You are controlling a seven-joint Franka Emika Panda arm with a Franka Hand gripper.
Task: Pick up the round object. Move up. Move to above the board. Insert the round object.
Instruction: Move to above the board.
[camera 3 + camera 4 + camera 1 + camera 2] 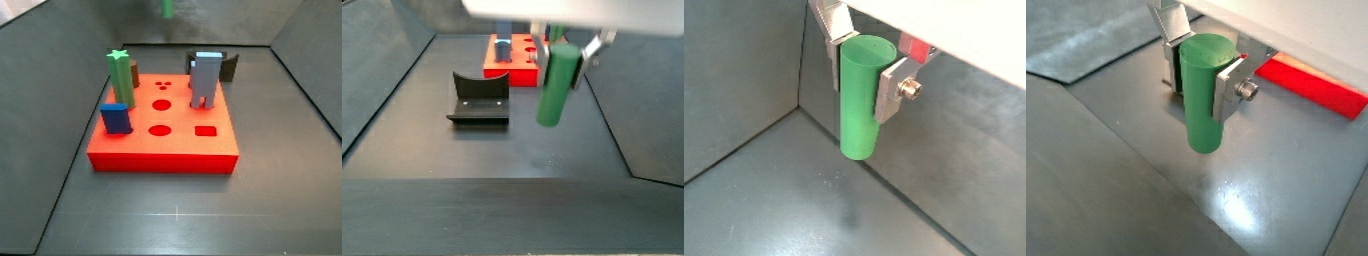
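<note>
The round object, a plain green cylinder peg [858, 100], hangs upright in my gripper [863, 76], whose silver fingers [893, 90] are shut on its upper part. It also shows in a wrist view [1204, 95] and in a side view [556, 85], held clear above the dark floor. The red board [516, 62] lies beyond the peg, and its edge shows in a wrist view [1313, 85]. In a side view the board [167, 140] has open round and square holes, and only the peg's lower end [167, 8] shows at the top.
The fixture [478, 98] stands on the floor beside the board. On the board stand a green star-topped peg [120, 80], a blue block [116, 118] and a grey-blue piece [205, 80]. Dark walls enclose the floor.
</note>
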